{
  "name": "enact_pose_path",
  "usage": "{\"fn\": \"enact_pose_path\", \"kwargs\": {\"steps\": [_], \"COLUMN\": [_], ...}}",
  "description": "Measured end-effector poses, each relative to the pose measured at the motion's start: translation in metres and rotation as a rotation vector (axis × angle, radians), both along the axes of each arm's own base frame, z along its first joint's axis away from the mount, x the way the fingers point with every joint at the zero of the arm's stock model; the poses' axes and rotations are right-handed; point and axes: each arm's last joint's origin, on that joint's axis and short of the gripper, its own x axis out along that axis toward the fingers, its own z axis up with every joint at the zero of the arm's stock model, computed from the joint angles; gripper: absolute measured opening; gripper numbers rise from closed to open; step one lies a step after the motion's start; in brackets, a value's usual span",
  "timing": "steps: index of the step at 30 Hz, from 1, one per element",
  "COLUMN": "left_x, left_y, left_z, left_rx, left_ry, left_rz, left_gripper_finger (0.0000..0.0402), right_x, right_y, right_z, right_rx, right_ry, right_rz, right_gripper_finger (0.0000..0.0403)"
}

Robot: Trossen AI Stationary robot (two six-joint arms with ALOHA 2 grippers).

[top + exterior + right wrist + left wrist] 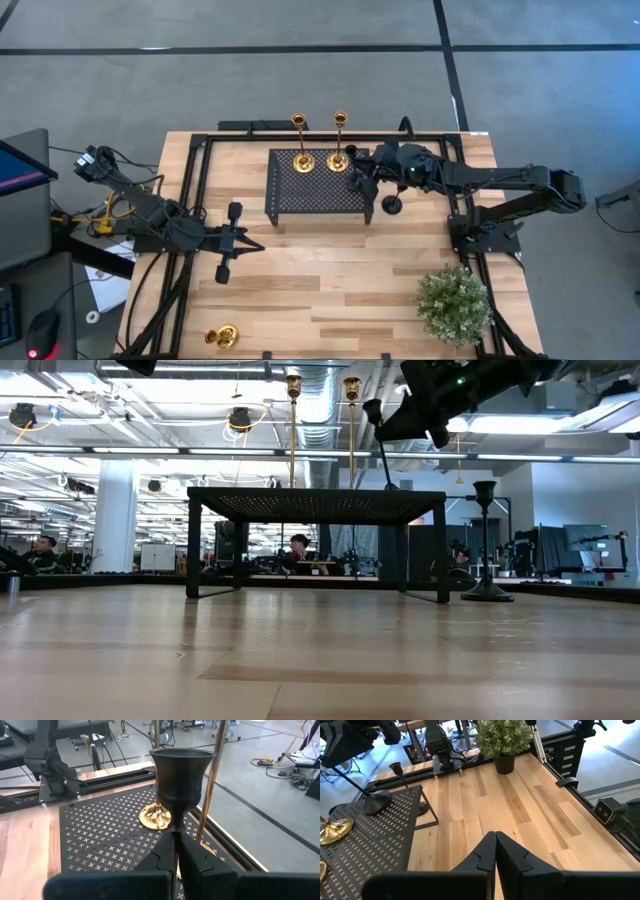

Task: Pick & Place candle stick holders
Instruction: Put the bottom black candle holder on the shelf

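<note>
Your right gripper (362, 180) is clamped on a black holder (177, 785), whose base sits on the stand (300, 190) at its corner nearest that arm. The arm reaches in low over the stand's end. Two tall gold holders (299, 140) stand on the stand's far edge; another black holder (391, 204) stands on the bench (330, 270) just beside the stand. Your left gripper (232, 242), pinched together and empty, waits near the stand's front, and a short gold holder (224, 336) lies well apart from the stand at the bench's front.
</note>
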Motion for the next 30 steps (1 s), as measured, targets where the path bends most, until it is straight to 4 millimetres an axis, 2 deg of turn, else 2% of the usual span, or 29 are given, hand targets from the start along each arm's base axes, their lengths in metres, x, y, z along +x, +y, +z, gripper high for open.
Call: {"fn": "enact_pose_path", "kwargs": {"steps": [13, 19, 23, 30], "left_x": [0.000, 0.000, 0.000, 0.000], "left_y": [0.000, 0.000, 0.000, 0.000], "left_z": [0.000, 0.000, 0.000, 0.000], "left_rx": [0.000, 0.000, 0.000, 0.001], "left_ry": [0.000, 0.000, 0.000, 0.000], "left_rz": [0.000, 0.000, -0.001, -0.001], "left_gripper_finger": [0.0010, 0.0010, 0.0010, 0.0010], "right_x": [0.000, 0.000, -0.001, -0.003], "right_y": [0.000, 0.001, 0.001, 0.002], "right_z": [-0.001, -0.001, -0.011, -0.013], "right_rx": [0.002, 0.012, 0.029, 0.057], "right_ry": [0.004, 0.006, 0.070, 0.104], "right_rz": [0.002, 0.001, 0.007, -0.006], "right_gripper_finger": [0.0001, 0.0026, 0.0037, 0.0026]}}
